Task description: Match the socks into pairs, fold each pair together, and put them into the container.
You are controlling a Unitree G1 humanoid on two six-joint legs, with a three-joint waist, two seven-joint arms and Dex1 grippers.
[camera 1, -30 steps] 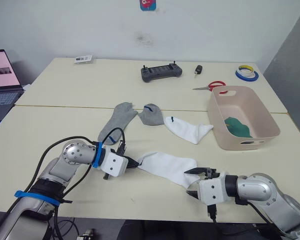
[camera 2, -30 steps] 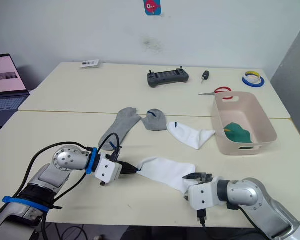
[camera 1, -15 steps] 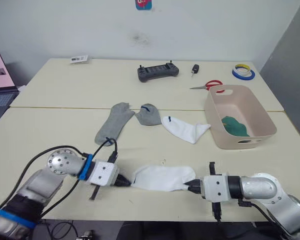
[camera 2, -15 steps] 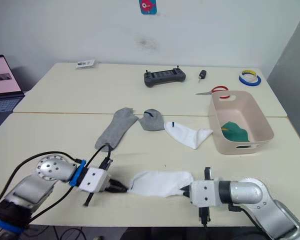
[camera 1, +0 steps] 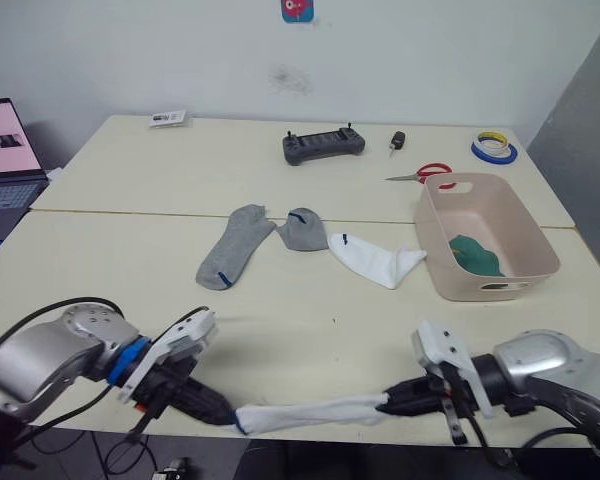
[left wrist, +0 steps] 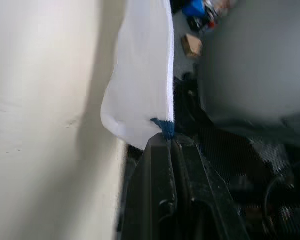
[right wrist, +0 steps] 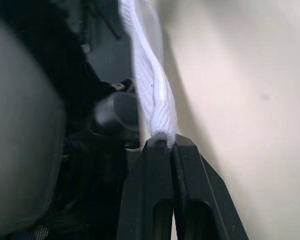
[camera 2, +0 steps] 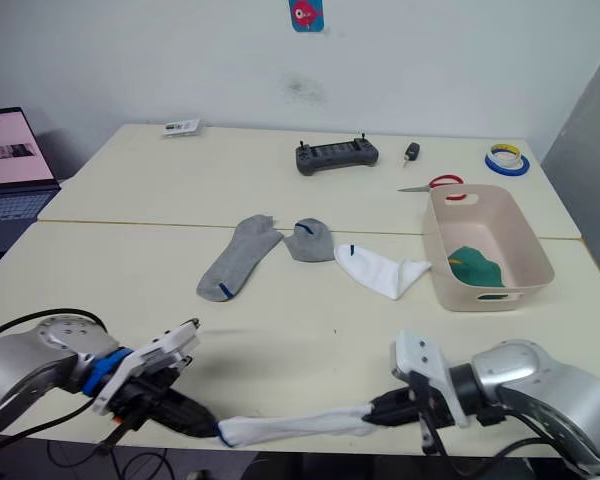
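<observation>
A white sock (camera 1: pixel 310 412) is stretched taut along the table's front edge. My left gripper (camera 1: pixel 228 416) is shut on its blue-marked toe end (left wrist: pixel 164 127), and my right gripper (camera 1: pixel 392 404) is shut on its other end (right wrist: pixel 160 131). A second white sock (camera 1: pixel 375 259) lies flat beside the pale pink container (camera 1: pixel 485 237), which holds green socks (camera 1: pixel 474 254). Two grey socks lie mid-table: one stretched out (camera 1: pixel 233 246) and one bunched (camera 1: pixel 302 230) beside it.
At the far side of the table lie a black controller (camera 1: pixel 323 146), a small black object (camera 1: pixel 395 140), red-handled scissors (camera 1: pixel 425 173), tape rolls (camera 1: pixel 494 148) and a small card (camera 1: pixel 168 118). A laptop (camera 1: pixel 5 150) stands at the left. A seam (camera 1: pixel 130 213) joins the two tabletops.
Both grippers have drawn back to the table's front edge and moved apart, pulling the white sock from a loose lie on the table into a taut strip.
</observation>
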